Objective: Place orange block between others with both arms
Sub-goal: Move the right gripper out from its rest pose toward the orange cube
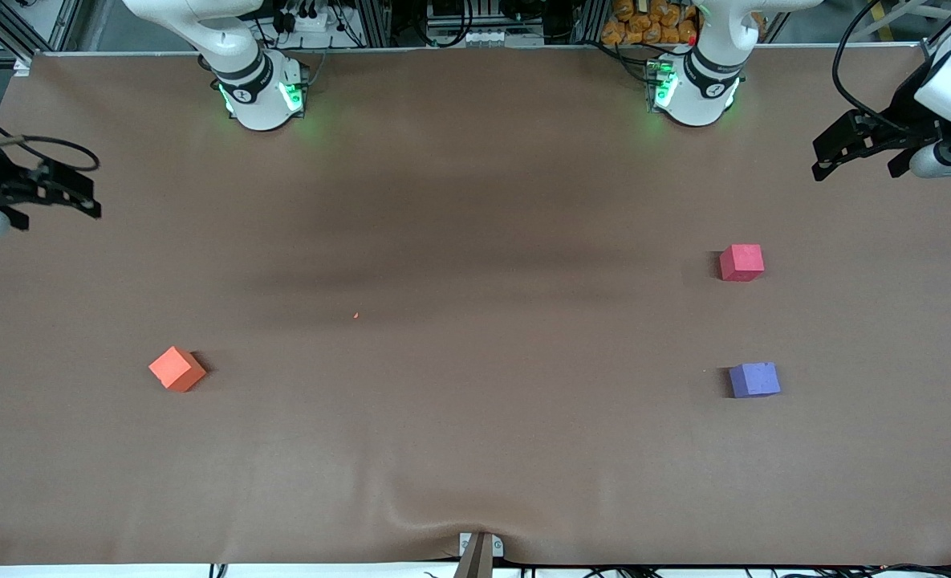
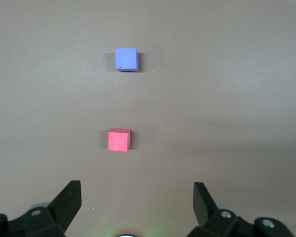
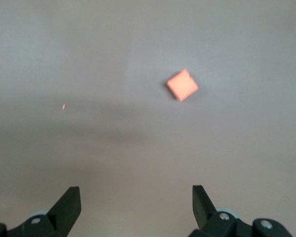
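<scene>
The orange block (image 1: 176, 368) (image 3: 182, 84) lies toward the right arm's end of the table, turned at an angle. Toward the left arm's end lie the others: a pinkish-red cube (image 1: 741, 262) (image 2: 119, 139) and, nearer to the front camera, a purple-blue cube (image 1: 754, 380) (image 2: 126, 59), with a bare gap between them. My right gripper (image 1: 94, 189) (image 3: 136, 197) hangs open and empty over its end of the table, apart from the orange block. My left gripper (image 1: 820, 160) (image 2: 136, 197) hangs open and empty over its own end, apart from both cubes.
A brown cloth (image 1: 475, 201) covers the table and bulges at the front edge by a metal bracket (image 1: 479, 550). A tiny orange crumb (image 1: 355, 315) (image 3: 63, 106) lies near the middle. The arms' green-lit bases (image 1: 262, 92) stand at the back edge.
</scene>
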You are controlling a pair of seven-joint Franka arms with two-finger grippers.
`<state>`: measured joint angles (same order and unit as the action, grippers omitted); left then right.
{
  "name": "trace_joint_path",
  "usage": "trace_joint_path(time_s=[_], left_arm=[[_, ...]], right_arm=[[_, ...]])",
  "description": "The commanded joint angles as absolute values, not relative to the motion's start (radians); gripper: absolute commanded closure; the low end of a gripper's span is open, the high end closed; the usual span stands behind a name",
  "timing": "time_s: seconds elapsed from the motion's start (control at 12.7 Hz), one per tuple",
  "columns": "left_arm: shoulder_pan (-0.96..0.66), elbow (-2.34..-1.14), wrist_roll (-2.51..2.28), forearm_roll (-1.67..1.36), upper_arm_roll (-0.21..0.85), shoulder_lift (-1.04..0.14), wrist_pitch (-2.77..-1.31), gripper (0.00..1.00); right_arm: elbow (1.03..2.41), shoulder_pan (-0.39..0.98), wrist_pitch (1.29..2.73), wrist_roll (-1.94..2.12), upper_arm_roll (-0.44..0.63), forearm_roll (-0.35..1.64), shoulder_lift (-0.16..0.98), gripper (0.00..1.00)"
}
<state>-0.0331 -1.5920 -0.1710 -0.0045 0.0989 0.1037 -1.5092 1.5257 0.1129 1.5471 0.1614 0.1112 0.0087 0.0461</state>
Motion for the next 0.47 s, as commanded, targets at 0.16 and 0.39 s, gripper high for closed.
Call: trace_joint_path(time_s=[0.16, 0.39], left_arm=[[-0.026, -1.562, -0.149, -0.011, 0.103, 0.094, -1.488, 0.0], [-0.023, -1.563, -0.146, -0.012, 0.101, 0.094, -1.486, 0.0]], right_arm=[[1.557, 0.109, 1.49, 0.074, 0.11, -0.012, 0.025, 0.0], [1.557, 0.098, 1.482, 0.077, 0.11, -0.012, 0.025, 0.0]])
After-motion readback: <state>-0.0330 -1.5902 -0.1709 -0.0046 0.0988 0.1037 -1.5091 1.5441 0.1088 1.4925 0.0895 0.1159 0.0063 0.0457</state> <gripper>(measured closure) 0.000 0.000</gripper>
